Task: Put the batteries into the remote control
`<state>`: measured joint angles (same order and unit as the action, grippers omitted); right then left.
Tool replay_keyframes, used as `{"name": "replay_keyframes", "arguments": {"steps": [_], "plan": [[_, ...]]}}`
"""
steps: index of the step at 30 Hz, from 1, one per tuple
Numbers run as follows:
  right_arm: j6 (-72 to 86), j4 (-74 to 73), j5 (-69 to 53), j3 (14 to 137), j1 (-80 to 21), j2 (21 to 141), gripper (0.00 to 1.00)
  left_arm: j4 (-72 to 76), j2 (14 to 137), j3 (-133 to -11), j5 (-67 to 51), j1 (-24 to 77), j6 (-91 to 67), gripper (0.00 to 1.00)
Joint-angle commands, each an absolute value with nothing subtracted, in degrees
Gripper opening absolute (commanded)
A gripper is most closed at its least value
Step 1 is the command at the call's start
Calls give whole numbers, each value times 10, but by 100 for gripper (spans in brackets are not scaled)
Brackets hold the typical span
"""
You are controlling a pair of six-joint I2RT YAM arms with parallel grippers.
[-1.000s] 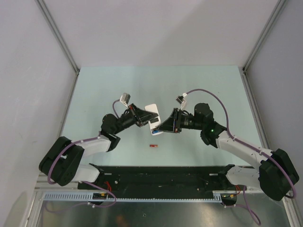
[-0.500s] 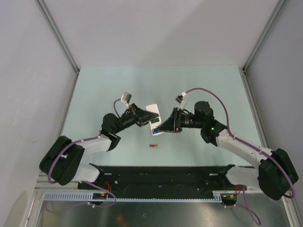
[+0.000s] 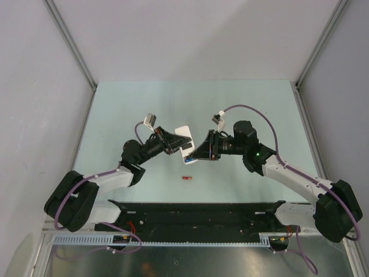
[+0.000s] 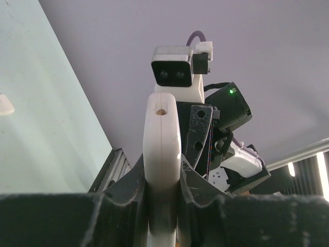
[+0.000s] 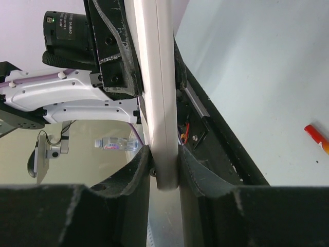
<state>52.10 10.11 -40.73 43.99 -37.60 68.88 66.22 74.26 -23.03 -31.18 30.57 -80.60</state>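
L side: left gripper (image 3: 174,147) clamped on remote control (image 3: 184,137), which is held in air above table (image 3: 115,115). R side: right gripper (image 3: 196,153) also closed on same bar, from opposite side. Red battery (image 3: 186,178) lies on table just nearer the bases, untouched.

Judged step: right gripper pressing a battery into the bar. Advice: loosen one pincer only with other firm; no twisting between them.

Long axis: far-to-near in top view, slightly slanted. Edge-on to both wrist cameras. Face orientation: cannot tell.
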Motion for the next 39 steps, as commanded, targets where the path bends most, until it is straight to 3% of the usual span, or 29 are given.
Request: {"name": "replay_keyframes", "arguments": {"steps": [1, 12, 15, 32, 39], "plan": [[520, 78, -356, 457, -368, 689, 22, 688, 713, -228, -307, 315, -801, 0], [550, 93, -337, 458, -366, 672, 53, 659, 703, -221, -294, 315, -788, 0], [558, 94, -332, 458, -361, 664, 57, 657, 701, -220, -293, 315, -787, 0], [551, 76, -307, 458, -390, 638, 56, 633, 672, -209, -236, 315, -780, 0], [543, 63, -296, 458, -410, 653, 47, 611, 651, -209, -215, 315, -770, 0]]}}
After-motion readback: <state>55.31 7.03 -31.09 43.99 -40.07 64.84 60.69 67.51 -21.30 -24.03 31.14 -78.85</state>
